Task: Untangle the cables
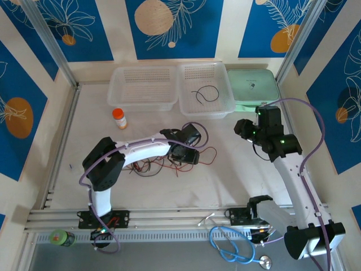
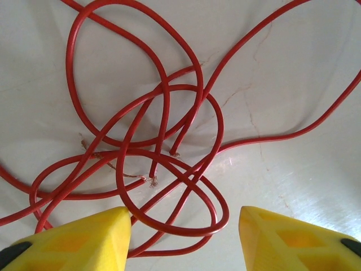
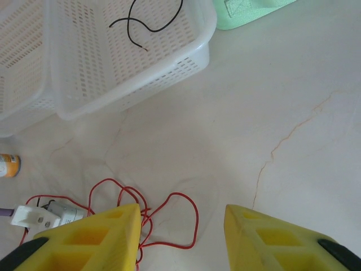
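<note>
Left jaws: apart, gripping nothing, low over the red cables (image 2: 167, 93), w/ several loops crossing on the surface right btw the tips. Main risk: closing here catches more than one strand, so a pull cinches the knot instead of freeing a single cable. Two bare, frayed ends (image 2: 153, 180) sit inside the loops and would prob. snag if dragged through.

Right jaws: also apart and empty, over bare surface, w/ the tangle near but off to one side. Nothing pins the heap, so any lift by the left arm (image 1: 141, 151) likely drags the whole lot along.

Further out: the purple cord (image 1: 200, 131) on the left wrist arcs just beside the heap and could hook a loop. An orange-capped bottle (image 1: 119, 118) stands near; a swept strand might tip it. One black cable (image 1: 204, 95) lies in the basket (image 1: 206, 115) nearer the right arm, well apart from the rest.
</note>
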